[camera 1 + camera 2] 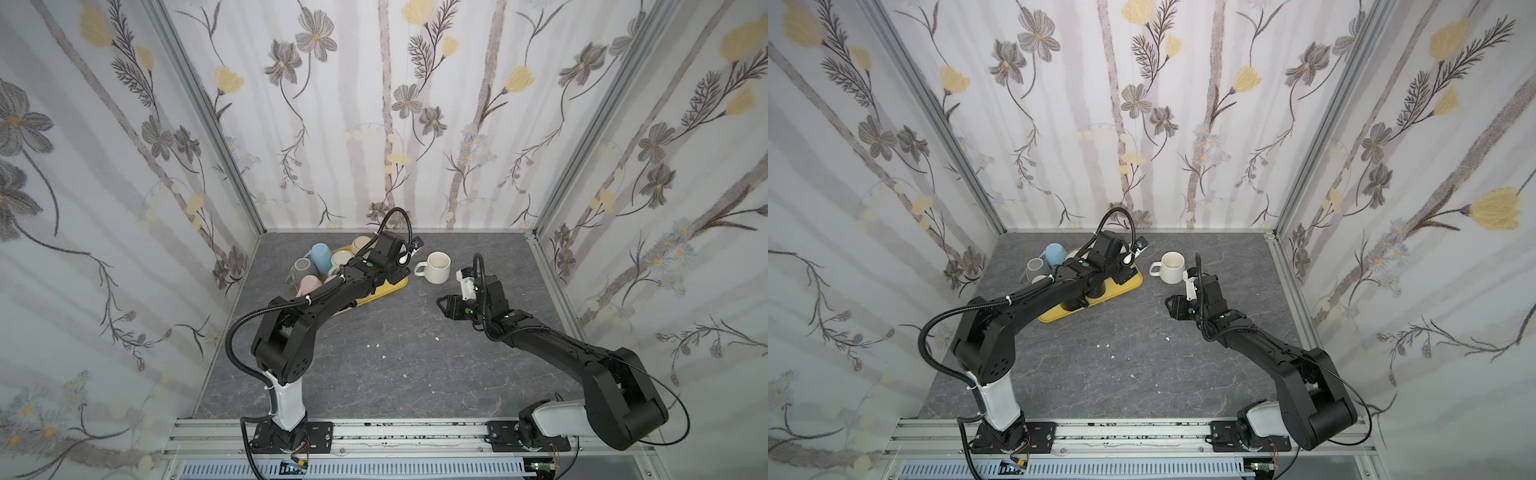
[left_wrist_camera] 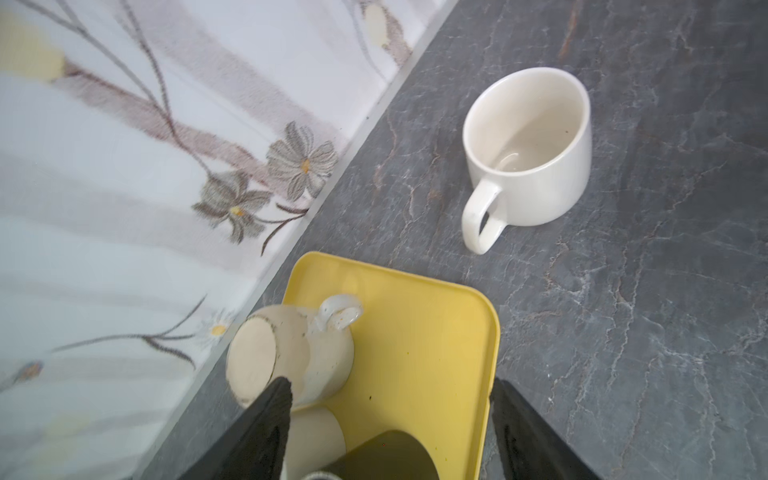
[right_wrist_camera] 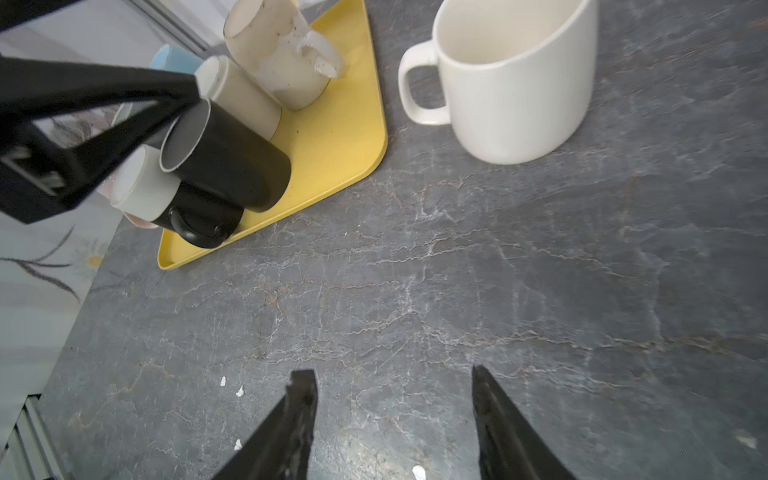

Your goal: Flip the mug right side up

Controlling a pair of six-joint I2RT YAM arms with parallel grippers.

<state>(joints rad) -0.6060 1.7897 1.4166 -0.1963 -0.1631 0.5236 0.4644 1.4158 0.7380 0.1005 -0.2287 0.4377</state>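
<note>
White mug [image 2: 536,183] stands upright beside the yellow tray [image 2: 415,340].

place: robot lab booth | cues: aluminium frame [image 1: 209,116], wallpaper panels [image 1: 353,124], base rail [image 1: 415,434]

The dark grey, marble-veined tabletop [image 1: 395,374] carries a yellow rectangular plastic tray [image 3: 332,137] at its far left. Near the tray's corner, not touching it, a cream-white ceramic mug [image 1: 436,268] stands upright. A few small white flecks [image 1: 384,356] lie nearer the middle.
</note>
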